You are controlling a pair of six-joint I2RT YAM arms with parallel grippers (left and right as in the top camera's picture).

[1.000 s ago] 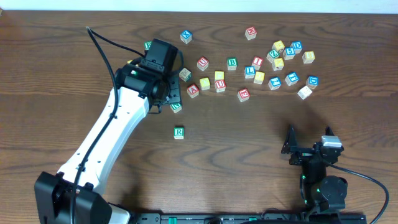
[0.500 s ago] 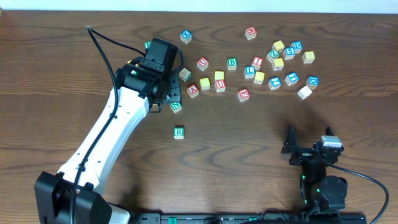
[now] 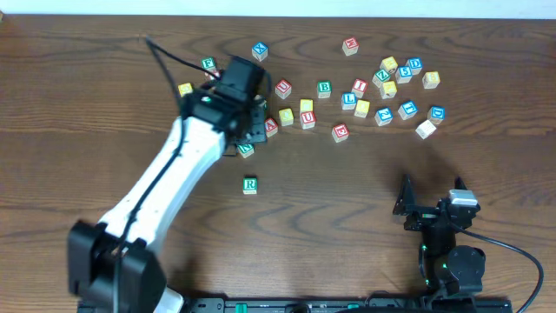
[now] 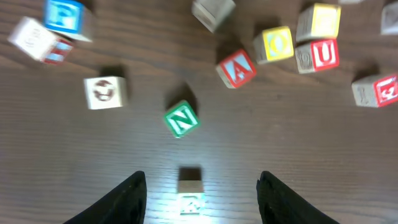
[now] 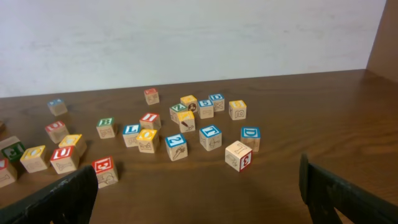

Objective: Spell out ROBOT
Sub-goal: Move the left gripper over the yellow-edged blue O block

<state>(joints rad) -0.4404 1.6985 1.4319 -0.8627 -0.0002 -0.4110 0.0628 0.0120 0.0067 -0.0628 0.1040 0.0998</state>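
Note:
A green R block (image 3: 250, 184) lies alone on the wooden table (image 3: 104, 104); in the left wrist view it (image 4: 189, 194) sits in glare low between my fingers. A green N block (image 3: 246, 149) lies just behind it. A yellow O block (image 3: 286, 116), also in the left wrist view (image 4: 278, 43), lies beside red A (image 4: 236, 68) and red U (image 4: 323, 55). A green B block (image 3: 324, 88) lies further right. My left gripper (image 3: 250, 129) (image 4: 201, 180) is open and empty above the N block. My right gripper (image 3: 407, 207) (image 5: 199, 196) is open and empty at the front right.
Several more letter blocks are scattered at the back right (image 3: 395, 87), also seen in the right wrist view (image 5: 186, 124). A yellow block (image 3: 185, 89) and a green block (image 3: 208, 63) lie at the back left. A white wall (image 5: 186, 37) rises behind the table.
My left arm has swung right toward the block cluster, uncovering the yellow and green blocks at the back left. The R and N blocks and the right arm have not moved.

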